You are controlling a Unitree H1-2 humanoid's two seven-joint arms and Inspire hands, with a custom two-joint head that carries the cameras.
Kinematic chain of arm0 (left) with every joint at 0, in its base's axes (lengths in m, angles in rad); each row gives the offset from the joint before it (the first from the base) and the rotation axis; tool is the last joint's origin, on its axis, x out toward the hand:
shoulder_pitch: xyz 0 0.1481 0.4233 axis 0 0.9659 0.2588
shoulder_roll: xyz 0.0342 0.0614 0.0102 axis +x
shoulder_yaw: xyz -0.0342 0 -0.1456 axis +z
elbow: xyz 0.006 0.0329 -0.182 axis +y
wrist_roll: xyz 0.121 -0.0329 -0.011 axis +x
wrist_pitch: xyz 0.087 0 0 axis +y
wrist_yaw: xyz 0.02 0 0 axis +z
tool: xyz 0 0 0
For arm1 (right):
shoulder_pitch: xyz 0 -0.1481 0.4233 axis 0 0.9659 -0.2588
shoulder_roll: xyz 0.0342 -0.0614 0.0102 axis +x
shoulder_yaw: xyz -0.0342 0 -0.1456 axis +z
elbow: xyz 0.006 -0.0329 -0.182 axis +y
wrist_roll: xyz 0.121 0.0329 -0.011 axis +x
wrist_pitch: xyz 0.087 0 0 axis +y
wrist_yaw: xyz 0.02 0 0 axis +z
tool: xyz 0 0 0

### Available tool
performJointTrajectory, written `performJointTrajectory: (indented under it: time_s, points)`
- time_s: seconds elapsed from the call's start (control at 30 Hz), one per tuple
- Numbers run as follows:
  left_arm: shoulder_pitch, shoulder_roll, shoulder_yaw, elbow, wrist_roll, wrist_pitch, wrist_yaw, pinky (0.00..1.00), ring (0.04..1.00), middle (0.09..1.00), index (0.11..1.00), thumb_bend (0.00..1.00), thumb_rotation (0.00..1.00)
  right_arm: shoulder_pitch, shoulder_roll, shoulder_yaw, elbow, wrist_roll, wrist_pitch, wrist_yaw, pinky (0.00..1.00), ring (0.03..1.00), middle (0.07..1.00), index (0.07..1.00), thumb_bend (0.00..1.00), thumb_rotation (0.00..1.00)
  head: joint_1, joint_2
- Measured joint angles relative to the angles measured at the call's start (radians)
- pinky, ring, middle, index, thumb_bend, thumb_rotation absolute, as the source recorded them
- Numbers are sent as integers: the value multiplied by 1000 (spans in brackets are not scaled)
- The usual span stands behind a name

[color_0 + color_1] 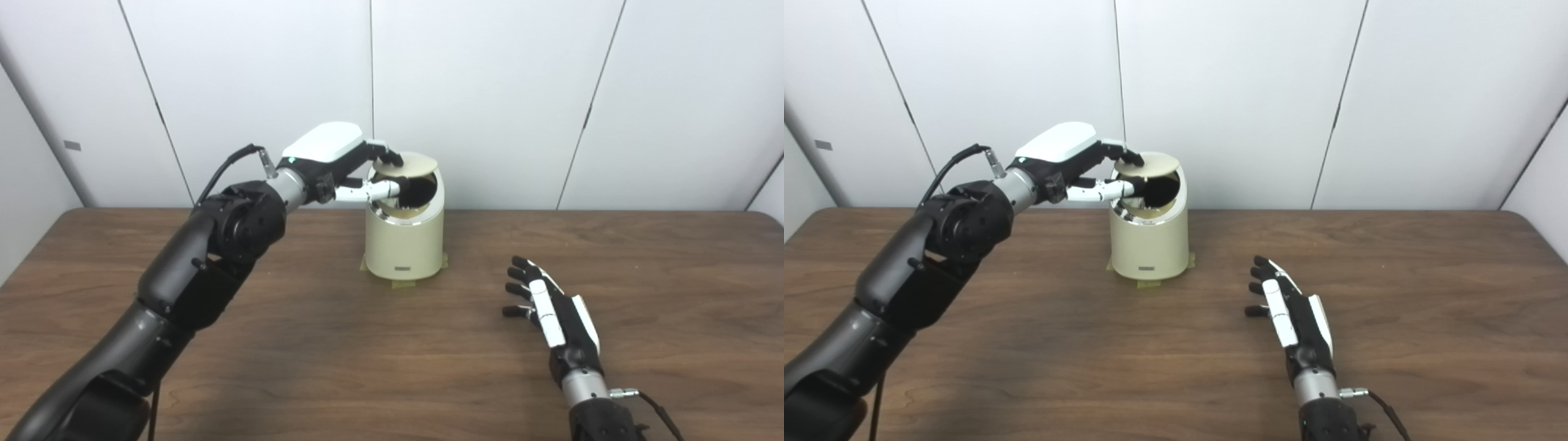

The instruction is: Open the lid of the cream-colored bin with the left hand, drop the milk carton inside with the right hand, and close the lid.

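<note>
1. The left robot hand (343,165) pinches the near-left edge of the round lid (409,162), fingertips on top and thumb beneath, holding it raised.
2. The cream-colored bin (404,242) stands taped at the table's (306,343) far middle, its dark mouth partly uncovered.
3. The right robot hand (551,306) hovers above the table, fingers spread, grasping nothing.
4. No milk carton shows; whether it lies inside the bin cannot be told.

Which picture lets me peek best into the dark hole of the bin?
The left eye view. There the bin shows a wider dark opening under the raised lid, which the left robot hand pinches at its edge. The right eye view shows the same opening, slightly narrower. No milk carton shows in either.
</note>
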State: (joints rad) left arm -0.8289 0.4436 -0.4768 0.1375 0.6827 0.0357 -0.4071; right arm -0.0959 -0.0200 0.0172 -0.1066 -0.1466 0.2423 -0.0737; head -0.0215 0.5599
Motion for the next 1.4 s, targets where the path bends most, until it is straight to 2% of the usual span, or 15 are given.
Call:
performJointTrajectory:
  time_s: [0.2, 0.43, 0.53, 0.63, 0.77, 0.93, 1.07, 1.23, 1.4]
  points:
    - [1, 5, -37, -3, 119, -87, 2, 904, 847, 797, 795, 500, 901, 1, -1, 1, -6, -10, 3, 0, 652, 810, 846, 856, 506, 1000, -5, 5]
    - [3, 6, -68, -3, 251, -178, 18, 939, 862, 801, 796, 508, 935, 4, -5, 2, -13, -37, 6, -1, 631, 799, 842, 860, 497, 1000, -9, 9]
    - [6, 5, -73, -3, 293, -205, 29, 963, 872, 808, 797, 505, 887, 5, -5, 2, -14, -41, 6, -1, 630, 802, 847, 863, 494, 1000, -11, 11]
    - [8, 4, -83, -6, 331, -216, 39, 983, 886, 818, 803, 507, 886, 5, -5, 2, -14, -48, 6, -1, 630, 801, 848, 866, 500, 1000, -12, 12]
    - [8, 4, -103, -33, 382, -231, 28, 1000, 910, 832, 813, 498, 933, 5, -4, 3, -16, -57, 9, -1, 631, 805, 849, 867, 490, 1000, -14, 17]
    - [9, -3, -117, -49, 427, -251, 16, 991, 896, 804, 794, 510, 910, 5, -3, 3, -22, -58, 23, -1, 632, 802, 845, 867, 490, 1000, -15, 25]
    - [9, -8, -117, -54, 431, -252, 5, 978, 882, 785, 780, 539, 908, 5, -2, 4, -32, -61, 35, -1, 633, 800, 843, 866, 488, 1000, -18, 26]
    - [9, -8, -120, -54, 437, -252, -3, 975, 878, 785, 774, 584, 985, 5, -1, 2, -35, -58, 42, -1, 646, 809, 845, 867, 492, 1000, -20, 26]
    - [9, -7, -120, -54, 440, -253, -3, 951, 869, 778, 761, 619, 1000, 5, 3, -7, -35, -41, 43, -1, 654, 812, 843, 866, 501, 1000, -18, 31]
